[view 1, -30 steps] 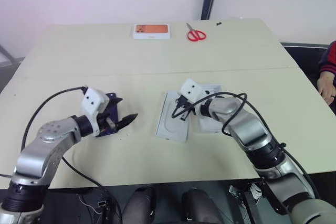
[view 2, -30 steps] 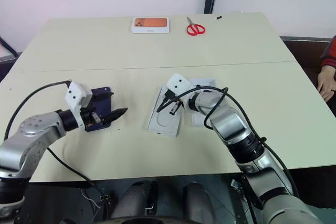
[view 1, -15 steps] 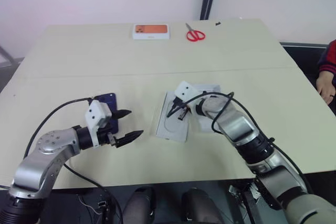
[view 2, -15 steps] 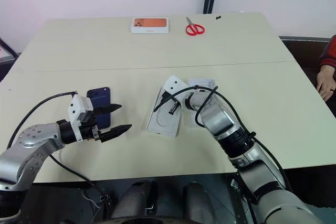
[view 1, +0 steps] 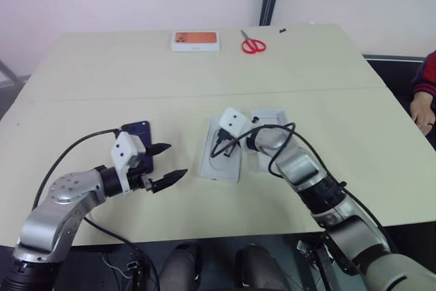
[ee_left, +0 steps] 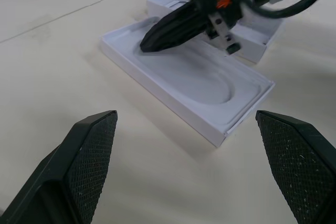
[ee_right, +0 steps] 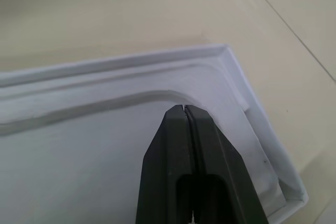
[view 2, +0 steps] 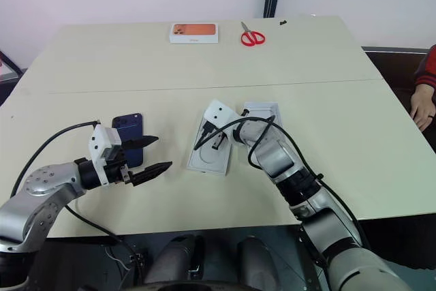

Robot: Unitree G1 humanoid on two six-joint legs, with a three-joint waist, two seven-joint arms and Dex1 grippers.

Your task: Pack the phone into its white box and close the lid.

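Note:
The dark navy phone [view 1: 139, 134] lies flat on the table, partly behind my left wrist. My left gripper [view 1: 177, 159] stands open just in front and to the right of the phone, holding nothing. To its right lies the white box [view 1: 225, 165], its moulded tray facing up. My right gripper [ee_right: 184, 109] is shut, with its tips resting in the tray near one corner. From the left wrist its dark fingers [ee_left: 168, 27] show, pointing down into the box [ee_left: 210, 93]. The lid [view 1: 271, 115] lies inside-up against the box's right side, partly under my right wrist.
At the far edge of the table are a white box with an orange picture [view 1: 196, 40] and red scissors [view 1: 254, 46]. A person's hand [view 1: 426, 117] shows at the right edge. A seam crosses the table [view 1: 102, 93] behind the phone.
My left gripper has drawn back off the phone, which now shows on the table behind it. My right gripper has shifted left, further over the box's tray.

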